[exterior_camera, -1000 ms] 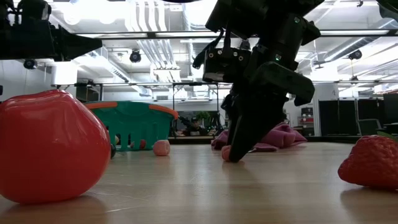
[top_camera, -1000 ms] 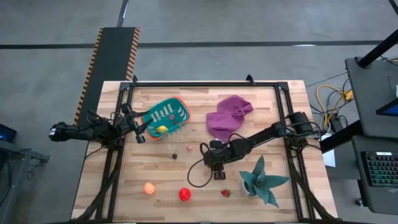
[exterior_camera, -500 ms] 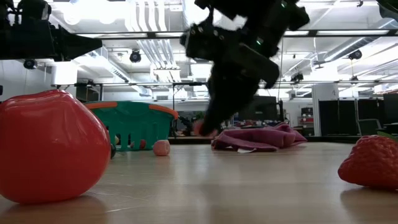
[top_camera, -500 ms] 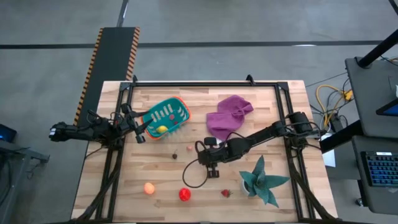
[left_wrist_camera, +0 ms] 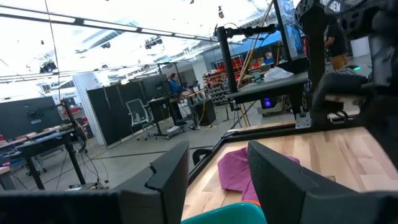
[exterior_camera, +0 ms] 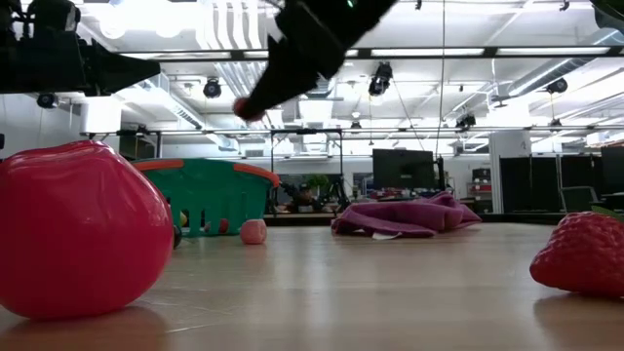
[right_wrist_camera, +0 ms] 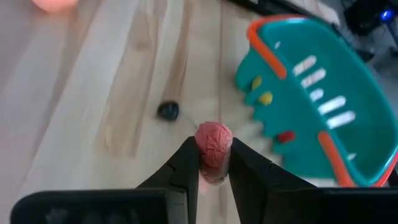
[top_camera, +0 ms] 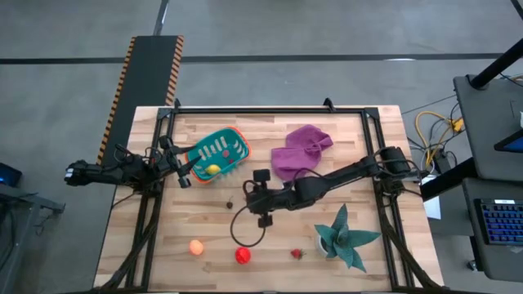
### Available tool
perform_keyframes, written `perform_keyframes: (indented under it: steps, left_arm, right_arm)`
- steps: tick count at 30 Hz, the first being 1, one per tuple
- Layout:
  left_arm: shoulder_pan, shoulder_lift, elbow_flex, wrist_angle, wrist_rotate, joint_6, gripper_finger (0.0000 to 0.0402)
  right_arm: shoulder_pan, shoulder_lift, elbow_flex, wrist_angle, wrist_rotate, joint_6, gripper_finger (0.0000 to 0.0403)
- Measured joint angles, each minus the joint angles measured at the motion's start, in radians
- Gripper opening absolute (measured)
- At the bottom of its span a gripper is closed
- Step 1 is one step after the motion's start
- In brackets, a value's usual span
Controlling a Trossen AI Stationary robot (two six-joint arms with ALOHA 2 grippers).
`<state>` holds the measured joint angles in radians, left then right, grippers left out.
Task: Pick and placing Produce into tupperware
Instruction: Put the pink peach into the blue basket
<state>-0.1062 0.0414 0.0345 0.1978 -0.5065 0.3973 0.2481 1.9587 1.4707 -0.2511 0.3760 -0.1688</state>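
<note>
My right gripper is shut on a small pink bumpy piece of produce and hangs above the table's middle, high over the wood in the low view. The tupperware, a teal basket with an orange rim, sits on the table at the far left with a yellow piece inside. My left gripper waits open beside the basket. A dark bit and another pink bit lie on the table near the basket. My right gripper pinches the pink piece by its two sides between its two fingertips. The fingers slant downward, coming from the table's right side toward the basket. The piece is lifted clear of the table and sticks out past the fingertips.
An orange ball, a red ball and a strawberry lie along the near edge. A teal leafed plant stands at the near right, a purple cloth at the far middle. A black cable loops below my right arm.
My right gripper has risen from the table with the pink piece, which is now lifted clear. It has moved toward the table's left edge and the basket, and has tipped from pointing steeply down to a shallower slant.
</note>
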Motion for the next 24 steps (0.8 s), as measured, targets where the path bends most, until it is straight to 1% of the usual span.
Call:
perform_keyframes:
  steps: [3,5,6,9,11,16,17,19,21,22,24]
  left_arm:
    - [0.0,0.0,0.0,0.0,0.0,0.0,0.0151]
    - [0.0,0.0,0.0,0.0,0.0,0.0,0.0151]
    - [0.0,0.0,0.0,0.0,0.0,0.0,0.0151]
    - [0.0,0.0,0.0,0.0,0.0,0.0,0.0151]
    - [0.0,0.0,0.0,0.0,0.0,0.0,0.0151]
    - [0.0,-0.001,0.0,-0.001,0.0,0.0,0.0151]
    - [0.0,-0.001,0.0,-0.001,0.0,0.0,0.0151]
    - [0.0,-0.002,0.0,-0.006,0.0,0.0,0.0151]
    - [0.0,-0.002,0.0,-0.006,0.0,0.0,0.0151]
    - [0.0,-0.002,0.0,-0.006,0.0,0.0,0.0151]
    - [0.0,-0.002,0.0,-0.006,0.0,0.0,0.0151]
  right_arm:
    - [0.0,0.0,0.027,0.0,-0.035,-0.015,0.0064]
    - [-0.002,-0.001,0.039,-0.001,-0.098,-0.016,0.0063]
    - [-0.005,-0.003,0.044,-0.002,-0.148,-0.015,0.0063]
    - [-0.021,-0.021,0.047,0.005,-0.351,-0.011,0.0063]
    - [-0.035,-0.039,0.047,0.028,-0.509,-0.016,0.0063]
    - [-0.077,-0.072,0.047,0.118,-1.036,-0.064,0.0063]
    - [-0.083,-0.075,0.047,0.143,-1.133,-0.065,0.0063]
    - [-0.092,-0.077,0.047,0.189,-1.29,-0.047,0.0063]
    - [-0.099,-0.077,0.047,0.218,-1.395,-0.03,0.0063]
    - [-0.1,-0.077,0.047,0.228,-1.419,-0.029,0.0063]
    - [-0.1,-0.077,0.047,0.239,-1.426,-0.029,0.0063]
